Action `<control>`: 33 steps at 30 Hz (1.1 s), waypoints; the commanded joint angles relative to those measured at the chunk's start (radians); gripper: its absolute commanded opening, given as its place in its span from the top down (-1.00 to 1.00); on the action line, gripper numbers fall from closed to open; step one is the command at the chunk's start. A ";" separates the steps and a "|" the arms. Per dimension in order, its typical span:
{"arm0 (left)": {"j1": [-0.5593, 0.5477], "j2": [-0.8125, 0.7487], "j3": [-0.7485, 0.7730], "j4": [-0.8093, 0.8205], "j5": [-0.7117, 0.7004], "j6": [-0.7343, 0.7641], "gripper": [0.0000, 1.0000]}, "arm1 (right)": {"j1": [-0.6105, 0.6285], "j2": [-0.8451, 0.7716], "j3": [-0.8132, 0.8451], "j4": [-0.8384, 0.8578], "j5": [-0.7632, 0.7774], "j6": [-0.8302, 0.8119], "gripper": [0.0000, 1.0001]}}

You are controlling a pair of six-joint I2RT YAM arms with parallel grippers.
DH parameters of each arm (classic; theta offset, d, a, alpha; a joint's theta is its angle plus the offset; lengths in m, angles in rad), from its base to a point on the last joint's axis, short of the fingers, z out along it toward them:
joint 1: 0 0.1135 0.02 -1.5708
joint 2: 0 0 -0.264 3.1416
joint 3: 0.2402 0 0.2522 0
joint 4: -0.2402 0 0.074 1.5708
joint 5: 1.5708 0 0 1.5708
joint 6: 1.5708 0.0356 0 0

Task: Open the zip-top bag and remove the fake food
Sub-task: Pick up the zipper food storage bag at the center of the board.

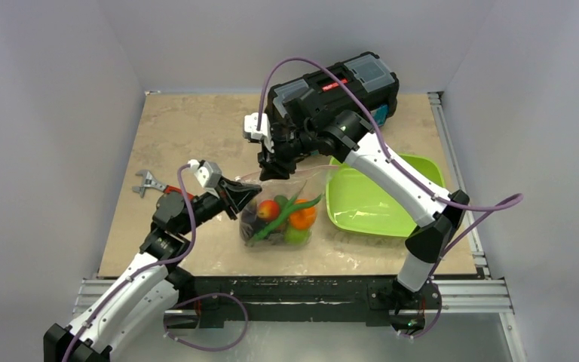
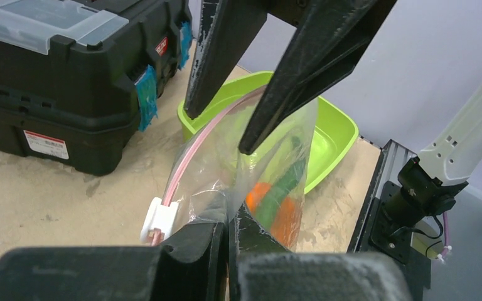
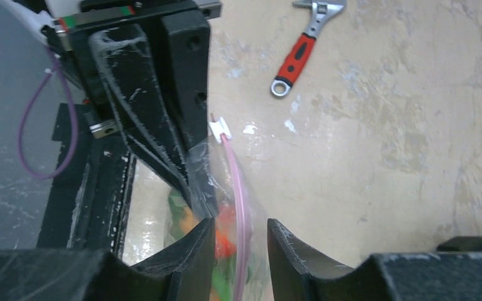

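2 white-and-black arms stand with their bases side by side. The left arm (image 1: 139,283) reaches forward and to the right, staying low. Its hand (image 1: 240,198) points right, both fingers pressed together on a fold of the zip-top bag (image 1: 310,181). The right arm (image 1: 396,177) rises, bends at the elbow and folds back leftward. Its hand (image 1: 271,170) points down, fingers parted.

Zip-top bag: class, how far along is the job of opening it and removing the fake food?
Done: the left claw is shut on the zip-top bag near its edge.
In hand: the right claw, jaws apart, straddles the pink zip strip.
To do: part the zip and lift out the fake food, all inside.
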 commanded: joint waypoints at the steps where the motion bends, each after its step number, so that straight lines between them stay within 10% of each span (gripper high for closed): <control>1: -0.002 0.000 0.050 0.039 0.029 0.023 1.00 | 0.014 -0.018 0.019 0.075 0.118 0.076 0.34; 18: -0.002 -0.035 0.034 0.008 0.024 0.022 1.00 | 0.011 -0.029 0.050 0.057 0.040 0.081 0.27; 33: -0.002 -0.038 0.034 0.004 0.021 0.015 1.00 | 0.019 -0.026 -0.050 0.063 0.192 0.018 0.88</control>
